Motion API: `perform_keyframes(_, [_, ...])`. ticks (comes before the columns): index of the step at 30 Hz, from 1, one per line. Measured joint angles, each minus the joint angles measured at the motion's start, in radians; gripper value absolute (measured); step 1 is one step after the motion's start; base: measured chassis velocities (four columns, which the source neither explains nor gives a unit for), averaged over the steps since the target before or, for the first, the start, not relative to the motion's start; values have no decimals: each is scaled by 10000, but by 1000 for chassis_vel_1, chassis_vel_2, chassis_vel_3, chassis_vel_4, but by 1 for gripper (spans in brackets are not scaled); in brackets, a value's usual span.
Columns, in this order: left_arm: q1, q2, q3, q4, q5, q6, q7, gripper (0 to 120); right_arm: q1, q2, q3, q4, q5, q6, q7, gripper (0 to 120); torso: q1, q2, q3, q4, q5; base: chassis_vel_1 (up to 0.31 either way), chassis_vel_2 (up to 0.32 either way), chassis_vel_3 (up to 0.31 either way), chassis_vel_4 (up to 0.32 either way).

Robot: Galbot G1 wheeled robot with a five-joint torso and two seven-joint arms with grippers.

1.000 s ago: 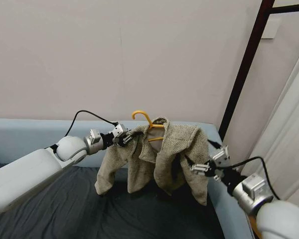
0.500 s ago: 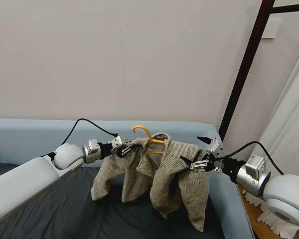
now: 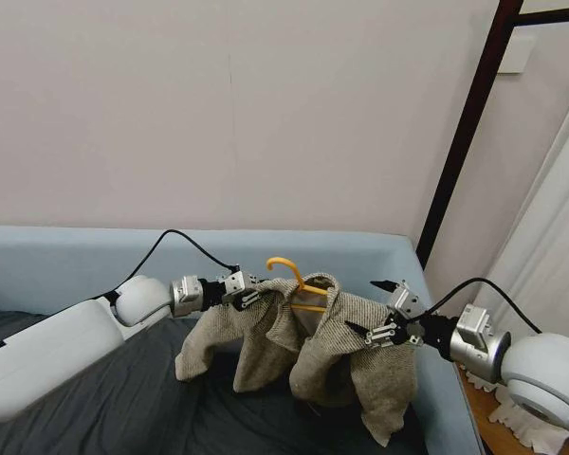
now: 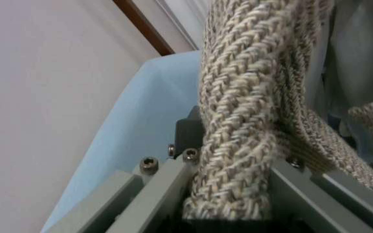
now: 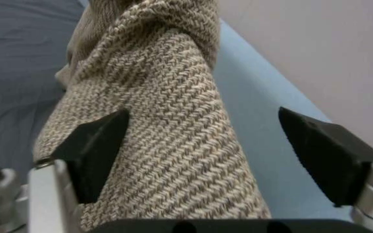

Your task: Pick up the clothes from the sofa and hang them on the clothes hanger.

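A beige tweed jacket [image 3: 308,341] hangs on a yellow hanger [image 3: 286,268] held in the air above the sofa [image 3: 66,251]. My left gripper [image 3: 244,292] is shut on the jacket's shoulder next to the hanger; in the left wrist view the woven cloth [image 4: 251,107] is clamped in that gripper [image 4: 232,199]. My right gripper [image 3: 372,308] is open at the jacket's other shoulder. In the right wrist view the jacket [image 5: 167,131] lies between the spread fingers [image 5: 95,150] of this gripper [image 5: 206,160], and the pads stand apart from the cloth.
The sofa has a light blue back and a dark grey seat cushion [image 3: 95,398]. A dark clothes-rack pole [image 3: 463,133] stands to the right of the sofa, with a pale curtain [image 3: 550,227] beside it. A plain wall is behind.
Jacket and hanger have dropped lower and shifted right with the left gripper. The right arm has moved down at the jacket's shoulder, fingers still spread.
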Motion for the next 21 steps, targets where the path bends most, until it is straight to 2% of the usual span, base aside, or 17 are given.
perform_keyframes(2, [3,12,22,-54,143,-41,23,0,2,-35,-89,33,176,-244,0,75,0,0,0,1,-1,0,0,0,0])
perform_keyframes(4, [9,25,23,-65,213,-78,41,0,-10,-40,-104,39,282,-306,8,72,0,0,0,1,-1,0,0,0,0])
perform_keyframes(6, [27,64,24,-82,380,-158,88,0,-28,-43,-108,80,752,-470,56,61,0,0,0,1,0,0,0,0,0])
perform_keyframes(8, [32,66,25,-86,411,-171,94,0,-18,-43,-108,105,940,-522,63,57,-1,0,0,2,0,0,0,0,0])
perform_keyframes(10, [34,22,24,-83,560,-234,122,0,110,-41,-229,184,1302,-627,81,46,0,0,0,3,-1,0,0,0,0])
perform_keyframes(11, [34,22,24,-83,560,-234,122,0,110,-41,-229,184,1302,-627,81,46,0,0,0,3,-1,0,0,0,0])
perform_keyframes(16, [8,-64,21,-56,692,-295,157,0,225,-42,-495,305,1474,-712,99,26,0,-1,0,1,-1,0,0,0,0])
perform_keyframes(17, [8,-64,21,-56,692,-295,157,0,225,-42,-495,305,1474,-712,99,26,0,-1,0,1,-1,0,0,0,0])
perform_keyframes(20, [1,-80,43,-47,691,-296,153,0,195,-6,-549,341,1436,-717,99,11,0,0,0,1,-1,0,0,0,0])
perform_keyframes(21, [0,-83,55,-40,691,-296,152,0,167,4,-554,349,1418,-717,98,10,0,-1,0,1,-1,0,0,0,0])
